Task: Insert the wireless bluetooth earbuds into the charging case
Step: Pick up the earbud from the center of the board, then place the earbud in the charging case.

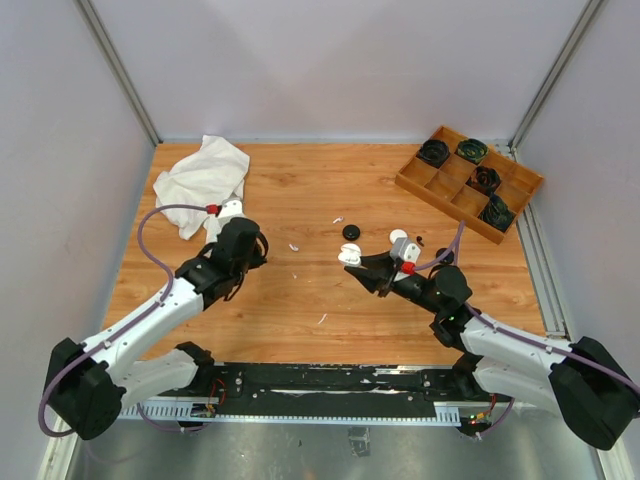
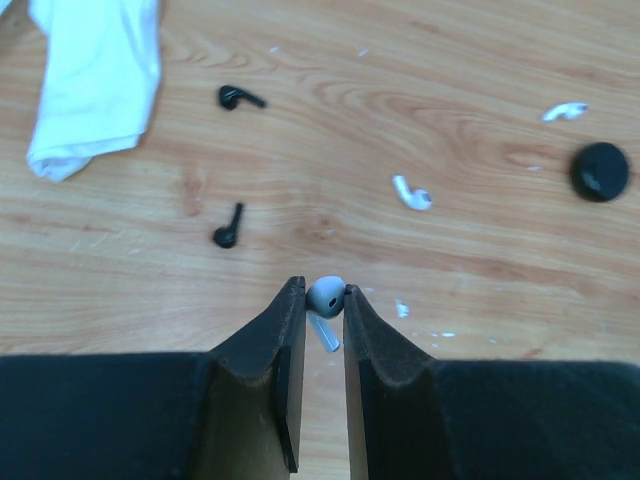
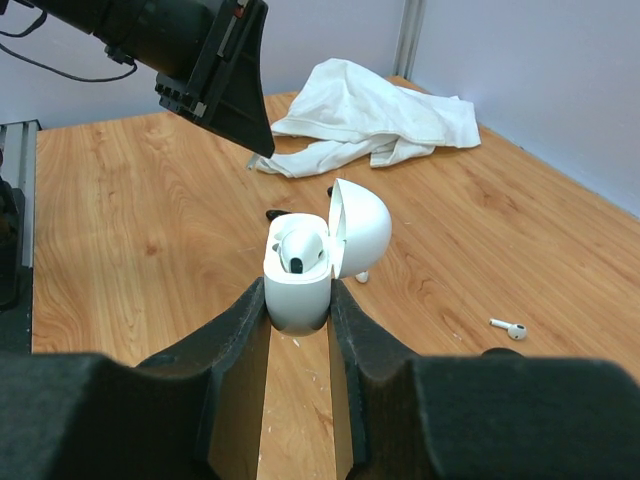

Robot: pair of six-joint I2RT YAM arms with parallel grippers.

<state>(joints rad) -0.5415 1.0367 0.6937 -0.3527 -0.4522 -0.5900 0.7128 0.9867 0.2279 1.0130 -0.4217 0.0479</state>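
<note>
Two grips are set up for one insertion. The left gripper [image 2: 324,290] is pressed together on a white bud [image 2: 325,297], caught by its head right at the fingertips. The stem hangs down between them, probably so it can lead into a socket. The right gripper [image 3: 298,305] pinches the lower half of a white case [image 3: 297,300], with the lid [image 3: 362,228] swung open to the right of the fingers, so the mouth faces up and clear. A seated bud [image 3: 300,248] already shows in the case, so I judge this case half filled, with one socket waiting. In the right wrist view the left gripper hangs ahead of the case and up to its left, well apart, so the carry across is not yet done. On the table [image 2: 300,150] ahead of the left gripper lie black buds [image 2: 228,232] to its left, white buds [image 2: 411,193] to its right, and a black case [image 2: 600,171] farther right. A cloth [image 2: 95,80] lies far ahead-left. So shallow a tip hold may let the bud twist on contact.
</note>
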